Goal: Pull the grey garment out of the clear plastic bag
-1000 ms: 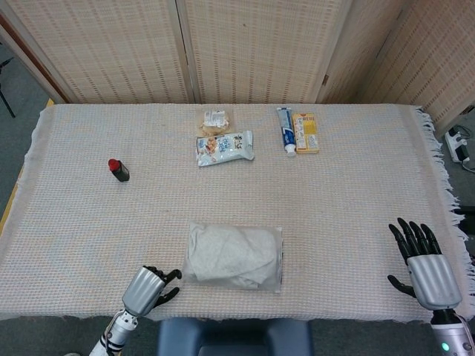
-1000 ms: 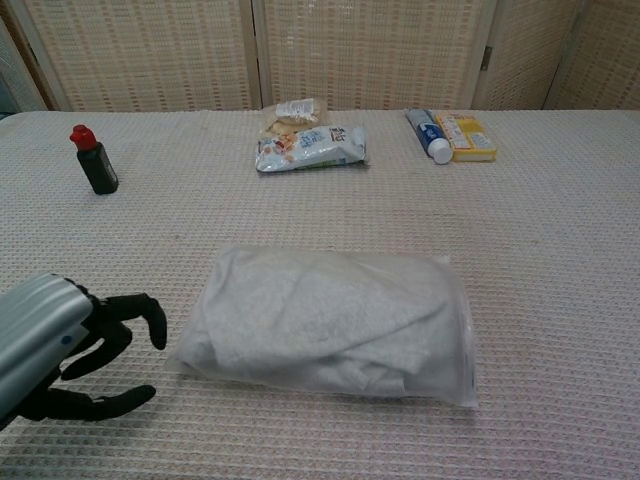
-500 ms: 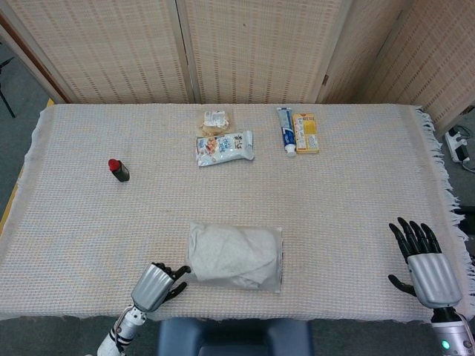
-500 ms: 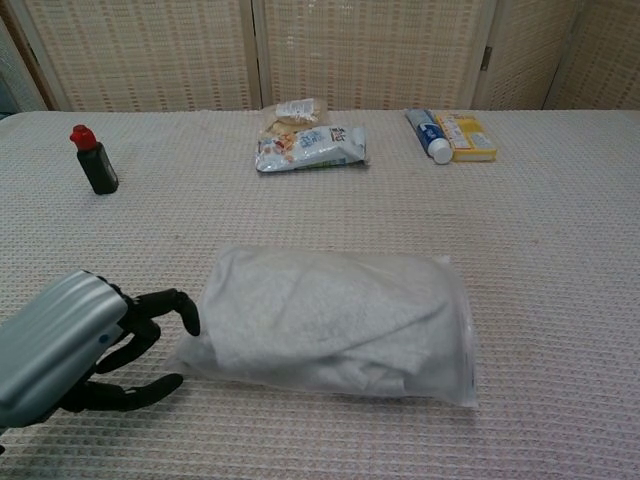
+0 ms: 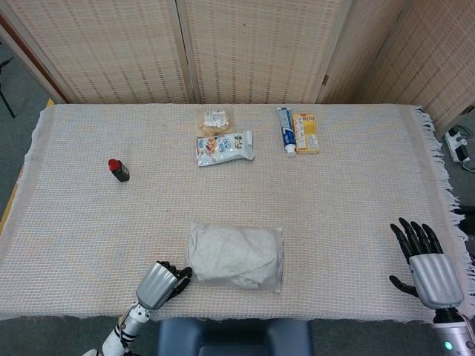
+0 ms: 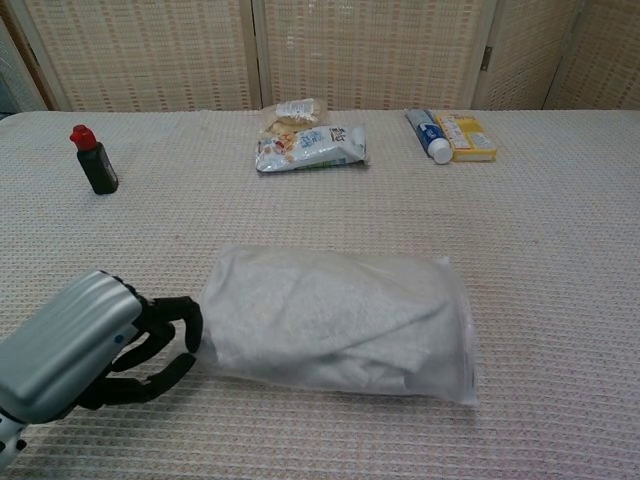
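Observation:
The grey garment point(image 5: 231, 254) point(image 6: 320, 310) lies folded inside the clear plastic bag point(image 5: 278, 259) point(image 6: 462, 340) near the table's front edge. My left hand point(image 5: 163, 281) point(image 6: 95, 345) sits at the bag's left end, its dark fingers point(image 6: 175, 320) curled and touching the plastic; whether they pinch it I cannot tell. My right hand point(image 5: 424, 262) rests far to the right at the table's front corner, fingers spread, holding nothing; the chest view does not show it.
A small black bottle with a red cap point(image 5: 118, 170) point(image 6: 95, 160) stands at the left. Snack packets point(image 5: 225, 146) point(image 6: 310, 147), a toothpaste tube point(image 5: 286, 130) point(image 6: 425, 135) and a yellow box point(image 5: 306, 133) point(image 6: 466, 137) lie at the back. A fringed cloth point(image 5: 356, 193) covers the table.
My left hand has moved right along the front edge until its fingers reach the bag's left end. The right hand has stayed still.

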`<state>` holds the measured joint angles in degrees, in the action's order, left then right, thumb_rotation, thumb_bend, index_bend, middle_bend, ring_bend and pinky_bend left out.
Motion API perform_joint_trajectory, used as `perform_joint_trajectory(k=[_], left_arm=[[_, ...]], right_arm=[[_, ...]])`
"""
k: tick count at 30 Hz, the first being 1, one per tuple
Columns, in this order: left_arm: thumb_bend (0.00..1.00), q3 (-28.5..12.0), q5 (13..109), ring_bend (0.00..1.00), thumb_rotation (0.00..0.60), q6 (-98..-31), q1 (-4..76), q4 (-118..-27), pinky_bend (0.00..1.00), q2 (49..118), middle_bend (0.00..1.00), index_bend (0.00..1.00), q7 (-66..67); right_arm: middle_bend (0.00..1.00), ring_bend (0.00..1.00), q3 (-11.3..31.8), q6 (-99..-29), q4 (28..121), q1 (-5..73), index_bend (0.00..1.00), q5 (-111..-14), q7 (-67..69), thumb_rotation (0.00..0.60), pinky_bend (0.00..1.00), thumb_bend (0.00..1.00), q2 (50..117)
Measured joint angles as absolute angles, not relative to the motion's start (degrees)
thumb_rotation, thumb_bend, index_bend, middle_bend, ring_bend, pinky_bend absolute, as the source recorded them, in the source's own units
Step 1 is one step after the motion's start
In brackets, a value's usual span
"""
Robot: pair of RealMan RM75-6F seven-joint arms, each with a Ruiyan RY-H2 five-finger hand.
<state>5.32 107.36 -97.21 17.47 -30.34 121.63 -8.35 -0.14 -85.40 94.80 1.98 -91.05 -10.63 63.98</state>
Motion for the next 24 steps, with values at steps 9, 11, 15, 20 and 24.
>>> perform_joint_trajectory(k=[9,11,15,20,24], left_arm=[[0.48,6.22,106.55,1.00,0.600,-98.04,18.14,-28.32,1.00,122.82,1.00,0.70,-9.28],[0.49,6.38,106.49,1.00,0.600,-98.58,18.18,-28.11,1.00,122.86,1.00,0.72,-9.62],[0.49,6.99,106.34,1.00,0.600,-99.60,18.05,-27.82,1.00,122.78,1.00,0.73,-10.27],[0.49,7.81,106.38,1.00,0.600,-100.26,17.80,-28.11,1.00,122.42,1.00,0.73,-10.20],[0.49,8.31,106.50,1.00,0.600,-100.73,17.74,-28.91,1.00,122.07,1.00,0.73,-9.78]], right_arm=[[0.00,0.00,-0.40,-85.06,94.75,2.14,0.00,-91.39,-10.71,0.600,0.00,0.07,64.00],[0.00,0.00,-0.50,-84.94,94.67,2.24,0.00,-91.68,-10.89,0.600,0.00,0.07,64.22],[0.00,0.00,-0.62,-84.65,93.86,2.82,0.00,-92.83,-10.66,0.600,0.00,0.08,65.76],[0.00,0.00,-0.79,-82.83,90.73,5.27,0.18,-95.81,-8.56,0.600,0.00,0.15,69.54],[0.00,0.00,-0.84,-79.83,86.95,8.34,0.36,-97.76,-5.88,0.600,0.00,0.19,73.38]])
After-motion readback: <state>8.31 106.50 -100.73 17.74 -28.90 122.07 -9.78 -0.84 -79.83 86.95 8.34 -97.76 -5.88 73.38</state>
